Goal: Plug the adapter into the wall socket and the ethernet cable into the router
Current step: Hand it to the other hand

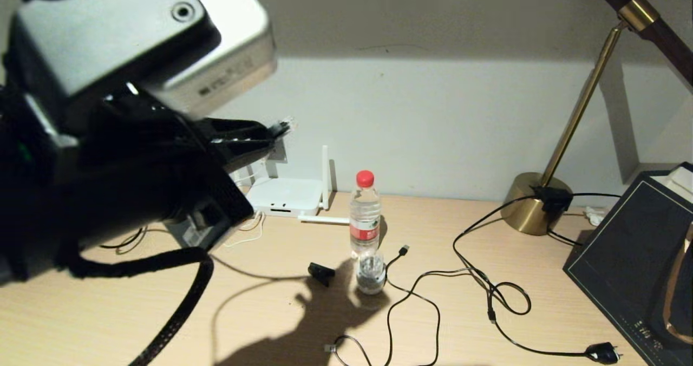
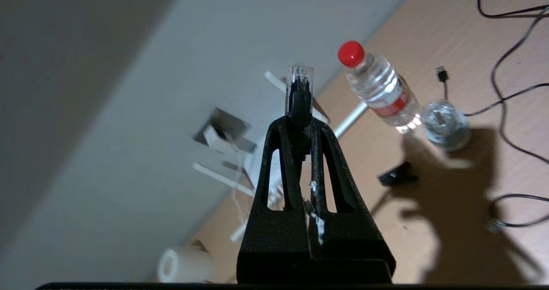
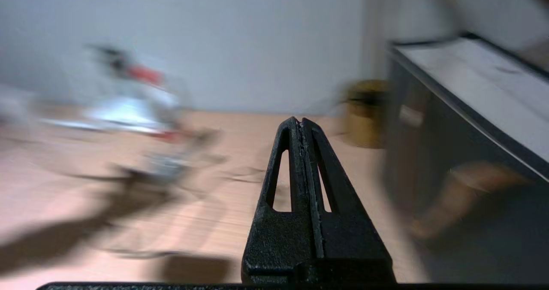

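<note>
My left gripper [image 1: 270, 136] hangs above the desk's back left, shut on the ethernet cable's connector [image 2: 299, 80]. Its clear tip pokes past the fingertips [image 2: 319, 129] toward the wall. Below and beyond it lies the white router [image 1: 284, 195], with one antenna [image 1: 325, 174] upright and another [image 1: 325, 220] flat on the desk. The grey wall socket [image 2: 221, 127] sits on the wall behind, the white adapter [image 2: 213, 137] against its face, and the thin white cord [image 2: 236, 187] drops from the adapter. My right gripper [image 3: 299, 120] is shut on nothing, low over the desk's right side.
A water bottle [image 1: 364, 214] and a glass [image 1: 371, 274] stand right of the router. A black clip [image 1: 321, 273], a thin USB cable [image 1: 403, 249] and a lamp cord with black plug [image 1: 603, 352] lie on the desk. A brass lamp base [image 1: 533, 206] and a dark box [image 1: 633, 268] fill the right.
</note>
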### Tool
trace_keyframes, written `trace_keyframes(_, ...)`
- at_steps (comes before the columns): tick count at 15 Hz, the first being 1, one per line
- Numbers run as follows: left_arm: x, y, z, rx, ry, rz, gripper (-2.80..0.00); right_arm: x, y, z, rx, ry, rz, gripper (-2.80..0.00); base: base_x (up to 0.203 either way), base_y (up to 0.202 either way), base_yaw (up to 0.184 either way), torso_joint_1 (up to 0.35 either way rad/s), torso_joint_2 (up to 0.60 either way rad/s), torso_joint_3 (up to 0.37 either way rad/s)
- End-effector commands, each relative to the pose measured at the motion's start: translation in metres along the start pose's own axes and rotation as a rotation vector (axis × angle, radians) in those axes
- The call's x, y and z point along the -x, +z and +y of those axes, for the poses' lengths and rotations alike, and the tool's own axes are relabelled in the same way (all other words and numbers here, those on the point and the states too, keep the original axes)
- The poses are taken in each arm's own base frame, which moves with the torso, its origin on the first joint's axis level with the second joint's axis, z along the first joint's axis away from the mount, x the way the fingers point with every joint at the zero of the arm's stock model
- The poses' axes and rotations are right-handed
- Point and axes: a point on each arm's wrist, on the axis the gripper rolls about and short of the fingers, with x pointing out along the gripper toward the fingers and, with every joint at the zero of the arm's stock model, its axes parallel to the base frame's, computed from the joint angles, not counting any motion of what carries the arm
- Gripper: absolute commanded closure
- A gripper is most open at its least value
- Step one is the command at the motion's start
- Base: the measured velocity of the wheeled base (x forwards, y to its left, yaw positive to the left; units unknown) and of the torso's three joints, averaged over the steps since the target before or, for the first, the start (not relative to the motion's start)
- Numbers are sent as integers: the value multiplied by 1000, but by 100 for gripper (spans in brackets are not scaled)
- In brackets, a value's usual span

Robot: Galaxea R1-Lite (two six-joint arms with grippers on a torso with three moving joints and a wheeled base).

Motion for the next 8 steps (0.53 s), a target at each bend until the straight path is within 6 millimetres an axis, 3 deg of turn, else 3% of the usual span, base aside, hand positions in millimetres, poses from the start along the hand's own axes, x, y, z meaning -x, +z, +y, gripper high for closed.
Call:
trace_keyframes(1,-6,-4,-12,-116,36,-53,0,-51,55,6,-271,146,229,0,0,0,0,0,0,0)
trace_keyframes(4,-5,-16,-25,-279,91,-157,0,-139,82,5,-645,342,594,0,0,0,0,0,0,0)
trace_keyframes(6,2,-19,-29,-338,100,-232,0,-196,79,6,-861,436,830,0,0,0,0,0,0,0)
trace_keyframes(8,8,-16,-34,-342,76,-269,0,-238,69,20,-995,520,1037,0,0,0,0,0,0,0)
